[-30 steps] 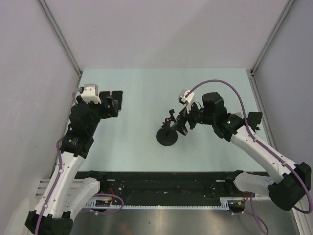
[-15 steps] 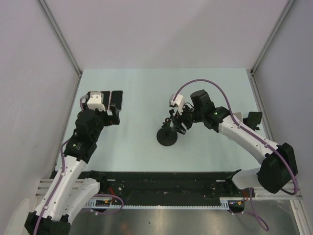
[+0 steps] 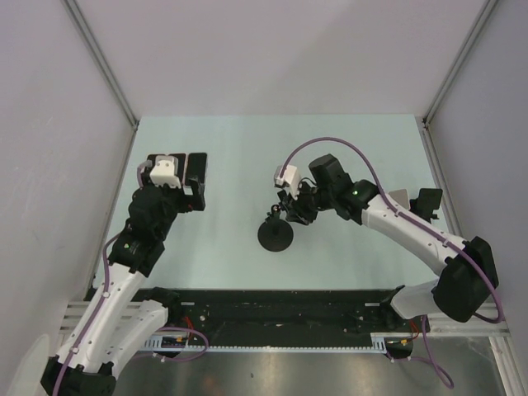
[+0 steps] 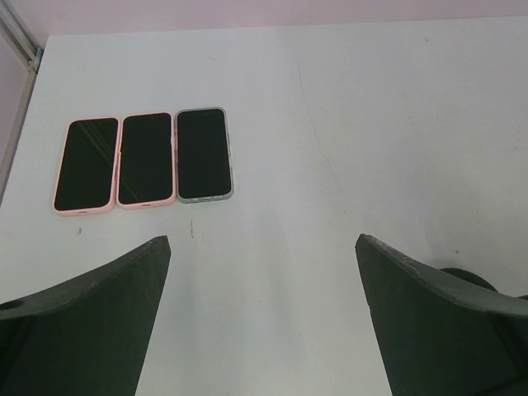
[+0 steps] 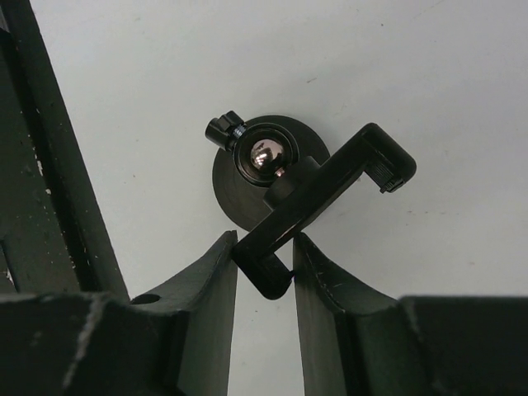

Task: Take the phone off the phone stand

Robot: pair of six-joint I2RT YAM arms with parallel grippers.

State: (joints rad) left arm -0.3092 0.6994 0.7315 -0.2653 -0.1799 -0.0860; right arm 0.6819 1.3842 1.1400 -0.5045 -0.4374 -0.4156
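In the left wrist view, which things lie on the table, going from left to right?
Outer pink-cased phone → inner pink-cased phone → grey-cased phone.

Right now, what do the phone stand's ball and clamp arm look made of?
The ball looks like polished metal, given its mirror-like glint. The clamp arm is glossy black, likely plastic, possibly painted metal: smooth, with light reflecting along its edges.

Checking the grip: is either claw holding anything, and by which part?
The right claw pinches the phone stand by one end of its cradle bar; left claw holds nothing.
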